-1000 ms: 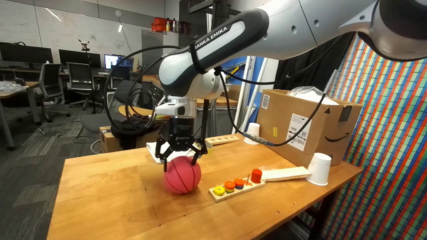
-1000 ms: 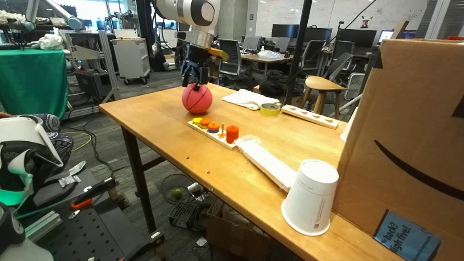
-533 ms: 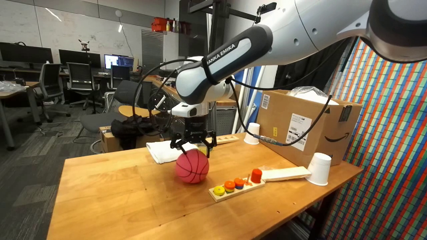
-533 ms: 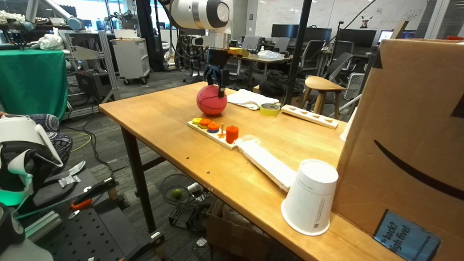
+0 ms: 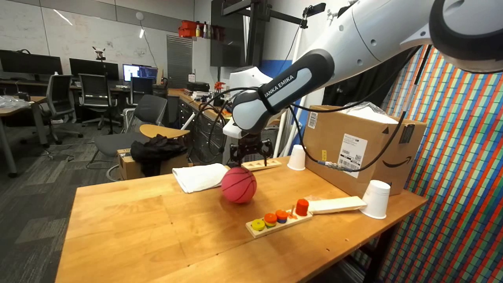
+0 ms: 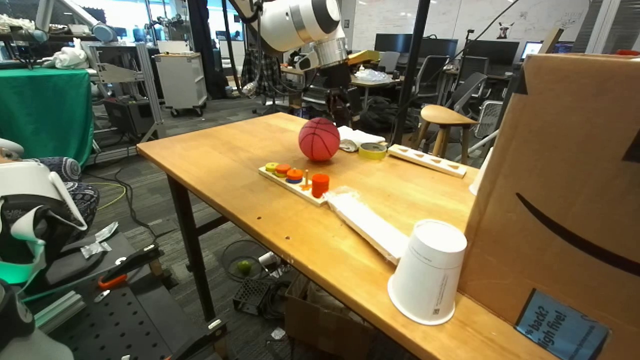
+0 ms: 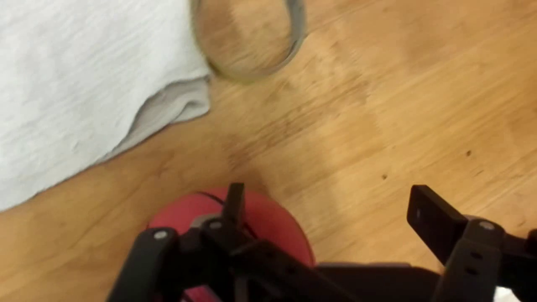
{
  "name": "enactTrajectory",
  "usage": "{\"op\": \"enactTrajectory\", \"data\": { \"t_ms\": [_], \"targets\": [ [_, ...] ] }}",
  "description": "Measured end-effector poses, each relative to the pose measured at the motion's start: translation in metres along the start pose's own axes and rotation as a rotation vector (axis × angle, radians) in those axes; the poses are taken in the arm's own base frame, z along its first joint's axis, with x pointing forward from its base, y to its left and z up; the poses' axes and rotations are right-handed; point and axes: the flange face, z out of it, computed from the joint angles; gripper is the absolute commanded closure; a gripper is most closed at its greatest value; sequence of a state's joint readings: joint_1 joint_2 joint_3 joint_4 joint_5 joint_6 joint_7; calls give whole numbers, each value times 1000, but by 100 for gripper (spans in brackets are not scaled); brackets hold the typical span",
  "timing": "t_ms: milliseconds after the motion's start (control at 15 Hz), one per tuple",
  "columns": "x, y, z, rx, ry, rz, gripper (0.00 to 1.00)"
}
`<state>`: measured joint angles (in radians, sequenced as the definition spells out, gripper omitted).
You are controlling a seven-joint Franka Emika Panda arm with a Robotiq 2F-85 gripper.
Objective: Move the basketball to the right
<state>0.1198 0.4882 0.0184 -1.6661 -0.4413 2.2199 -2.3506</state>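
Note:
The pink-red basketball (image 5: pixel 239 184) with black lines rests on the wooden table, and it also shows in an exterior view (image 6: pixel 319 140). In the wrist view the basketball (image 7: pixel 277 226) lies at the bottom, partly hidden behind a finger. My gripper (image 5: pixel 252 163) is open, with its fingers wide apart and nothing between them. It hangs just behind and above the ball in that view. In an exterior view the gripper (image 6: pixel 345 120) is to the right of and beyond the ball. In the wrist view the gap between the fingertips (image 7: pixel 327 186) shows bare wood.
A white cloth (image 5: pixel 198 177) and a yellow tape roll (image 6: pixel 372 151) lie near the ball. A peg toy with coloured rings (image 5: pixel 275 226) and a white board (image 5: pixel 338 204) lie along one side. White cups (image 5: pixel 376 199) and a cardboard box (image 5: pixel 334 145) stand farther right.
The basketball has moved right in both exterior views. My gripper has also moved right, from over the top of the ball to past it, and no longer straddles it.

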Motion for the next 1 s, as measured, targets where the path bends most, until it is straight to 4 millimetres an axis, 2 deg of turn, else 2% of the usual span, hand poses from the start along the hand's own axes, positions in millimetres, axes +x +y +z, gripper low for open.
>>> {"op": "enactTrajectory", "data": {
  "t_ms": [200,400,733,1000],
  "targets": [
    [-25,-33,-4,60,-107,102,0],
    [-37,-52,-13,107,-204,205,0],
    [-32,-49,-24,122,-267,312,0],
    [-8,-35,-26,98,-207,358,0]
  ]
}}
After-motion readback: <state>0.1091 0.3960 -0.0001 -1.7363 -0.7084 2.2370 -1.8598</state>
